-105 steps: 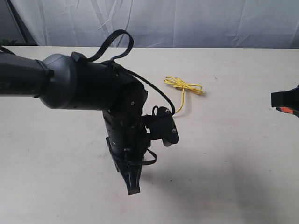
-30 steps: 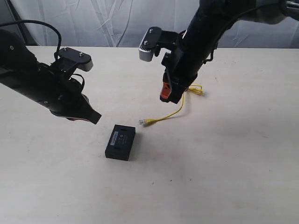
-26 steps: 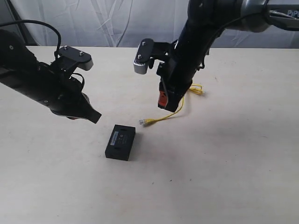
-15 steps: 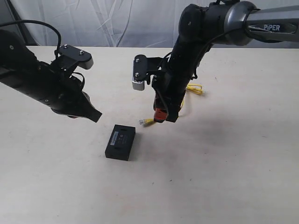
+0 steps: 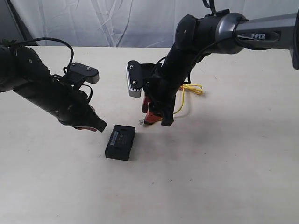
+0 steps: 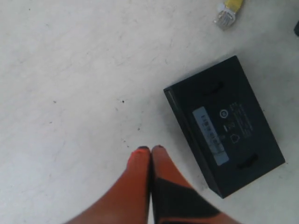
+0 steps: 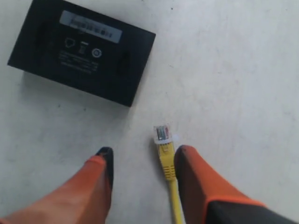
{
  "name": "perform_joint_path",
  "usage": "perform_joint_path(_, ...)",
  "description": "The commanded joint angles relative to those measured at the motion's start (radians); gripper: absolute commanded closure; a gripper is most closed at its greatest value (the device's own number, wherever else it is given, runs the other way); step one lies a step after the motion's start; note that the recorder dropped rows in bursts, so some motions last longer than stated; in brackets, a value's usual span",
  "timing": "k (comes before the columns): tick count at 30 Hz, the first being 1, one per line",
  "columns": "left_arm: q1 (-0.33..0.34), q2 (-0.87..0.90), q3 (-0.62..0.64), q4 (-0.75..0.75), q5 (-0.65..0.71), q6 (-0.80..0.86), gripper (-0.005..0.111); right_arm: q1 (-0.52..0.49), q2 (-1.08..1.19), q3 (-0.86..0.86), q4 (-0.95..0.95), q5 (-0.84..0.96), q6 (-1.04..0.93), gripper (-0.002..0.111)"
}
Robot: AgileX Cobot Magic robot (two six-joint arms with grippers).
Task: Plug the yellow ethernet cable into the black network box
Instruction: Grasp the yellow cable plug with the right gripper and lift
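Note:
The black network box lies flat on the pale table, its white label up, also seen in the left wrist view and the right wrist view. The yellow ethernet cable runs from a knotted bundle toward the box; its clear plug lies on the table a short way from the box. My right gripper is open and hovers above the cable just behind the plug, which touches neither finger yet. My left gripper is shut on nothing, hovering beside the box's left edge.
The table is a pale bare surface with a white curtain behind its far edge. The right arm's wrist camera block hangs above the plug area.
The right gripper has come down over the cable's plug end and opened its jaws above it. The left arm has moved back to the left of the box.

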Motion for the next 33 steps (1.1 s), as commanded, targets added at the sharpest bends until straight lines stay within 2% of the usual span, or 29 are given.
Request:
perform_joint_path(1, 0.002, 0.001, 0.004, -0.023, -0.006, 0.021, 0.107, 0.001, 0.021, -0.005, -0.016, -0.025, -0.011, 0.065)
perform_joint_path(23, 0.002, 0.001, 0.004, -0.029, -0.003, 0.025, 0.107, 0.001, 0.095, -0.005, -0.016, -0.072, -0.046, 0.065)
perform_joint_path(26, 0.002, 0.001, 0.004, -0.029, -0.003, 0.028, 0.107, 0.001, 0.095, -0.005, -0.016, -0.077, -0.046, 0.075)
perform_joint_path(32, 0.002, 0.001, 0.004, -0.036, -0.002, 0.04, 0.107, 0.001, 0.095, -0.005, -0.045, -0.093, -0.043, 0.108)
perform_joint_path(33, 0.002, 0.001, 0.004, -0.042, -0.002, 0.043, 0.107, 0.001, 0.093, -0.005, -0.06, -0.095, -0.019, 0.109)
